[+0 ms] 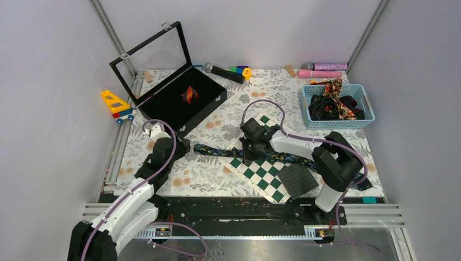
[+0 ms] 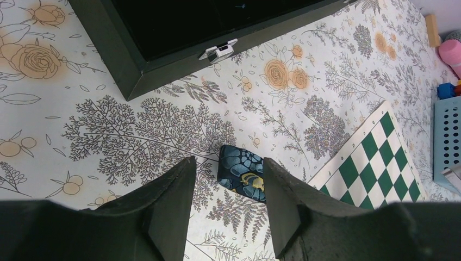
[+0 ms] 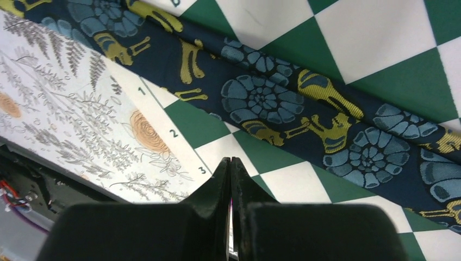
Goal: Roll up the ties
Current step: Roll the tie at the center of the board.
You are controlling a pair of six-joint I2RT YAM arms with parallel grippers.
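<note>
The navy floral tie (image 1: pixel 216 151) lay stretched from mid-bench toward the near right corner across a chequered board (image 1: pixel 260 176), the left gripper (image 2: pixel 228 163) half open at its left end, the right gripper (image 3: pixel 231 162) pressed together above it.

From above, the right arm (image 1: pixel 282 142) covers the middle of the tie (image 1: pixel 215 150), so we cannot see how it lies there. In the left wrist view we see only its end (image 2: pixel 242 171); the rest passes behind a finger (image 2: pixel 282 201). There the box (image 2: pixel 163 32) is cut by the top edge and the basket (image 2: pixel 447 136) by the right edge. In the right wrist view the tie runs out of frame at both sides. From above, the heap (image 1: pixel 334 106) in the basket is too tangled for us to count ties.
</note>
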